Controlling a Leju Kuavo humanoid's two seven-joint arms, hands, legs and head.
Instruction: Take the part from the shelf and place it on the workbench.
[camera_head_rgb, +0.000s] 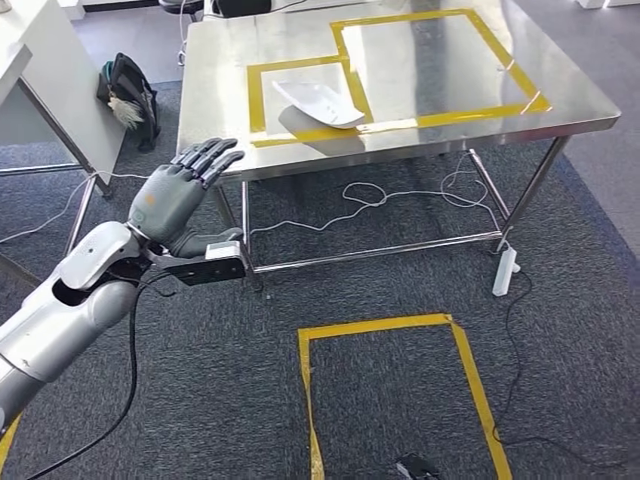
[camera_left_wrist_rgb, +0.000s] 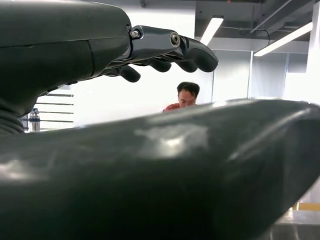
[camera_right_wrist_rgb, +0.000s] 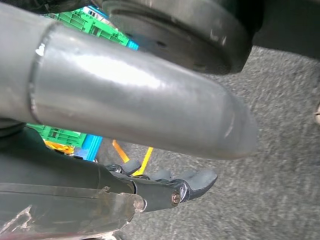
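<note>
White part (camera_head_rgb: 318, 103) already on workbench (camera_head_rgb: 423, 135), upper centre — up-right of left hand (camera_head_rgb: 175, 195), fingers straight, together, empty; right hand (camera_right_wrist_rgb: 158, 187) fingers extended, empty.

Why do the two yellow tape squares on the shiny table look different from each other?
The smaller tape square sits nearer the table's left end and has the white part lying across it. The bigger tape square beside it holds nothing, just bare metal. The bigger one also reaches further toward the table's far edge. Both are yellow tape stuck flat on the steel top, and they share one side.
</note>
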